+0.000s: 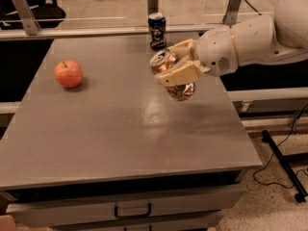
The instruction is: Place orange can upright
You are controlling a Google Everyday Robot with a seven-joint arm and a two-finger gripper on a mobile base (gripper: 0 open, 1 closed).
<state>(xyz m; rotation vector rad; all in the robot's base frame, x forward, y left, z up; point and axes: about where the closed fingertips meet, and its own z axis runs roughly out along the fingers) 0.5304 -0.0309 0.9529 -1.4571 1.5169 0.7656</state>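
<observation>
The orange can (179, 91) is a shiny copper can held in my gripper (174, 65) above the right part of the grey table (110, 129). Its silver top (162, 60) points up and to the left, so it is tilted, and its lower end hangs clear of the tabletop. My beige fingers (180, 74) are shut around its middle. The white arm comes in from the right edge.
A dark blue can (157, 30) stands upright at the table's far edge, just behind the gripper. A red-orange apple (68, 73) lies at the far left. A drawer handle (132, 211) shows below the table front. Cables lie on the floor at right.
</observation>
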